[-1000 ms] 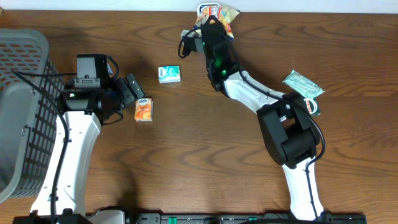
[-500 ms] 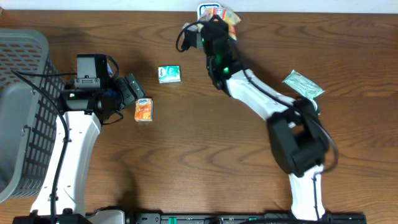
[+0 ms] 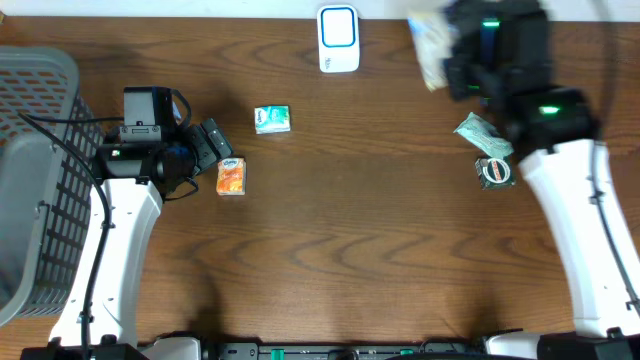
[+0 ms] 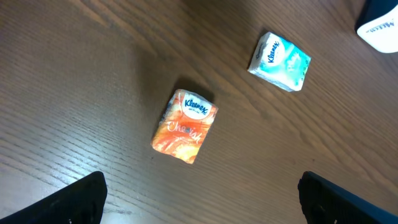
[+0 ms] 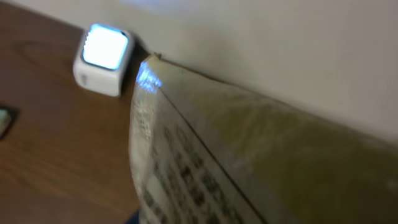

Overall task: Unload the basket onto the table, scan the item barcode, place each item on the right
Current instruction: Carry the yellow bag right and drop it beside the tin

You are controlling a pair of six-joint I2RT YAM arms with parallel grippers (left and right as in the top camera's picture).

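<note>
Snack packet (image 3: pixel 430 48) shows blurred in the upper right of the overhead view, lifted off the table (image 3: pixel 350 250) with the right gripper (image 3: pixel 452 62) closed on it. In the right wrist view its crinkled side with fine print fills the lower right of the frame. A white scanner (image 3: pixel 338 38) with a lit blue face stands at the top centre, well apart from the packet and to its left. The left gripper (image 3: pixel 215 150) sits at the left of the frame with its jaws spread wide and nothing between them, just beside an orange tissue pack (image 3: pixel 231 176). A teal tissue pack (image 3: pixel 272 119) lies near it, toward the scanner. A green packet (image 3: pixel 485 135) lies at the right, and a grey basket (image 3: pixel 30 200) fills the far left edge
</note>
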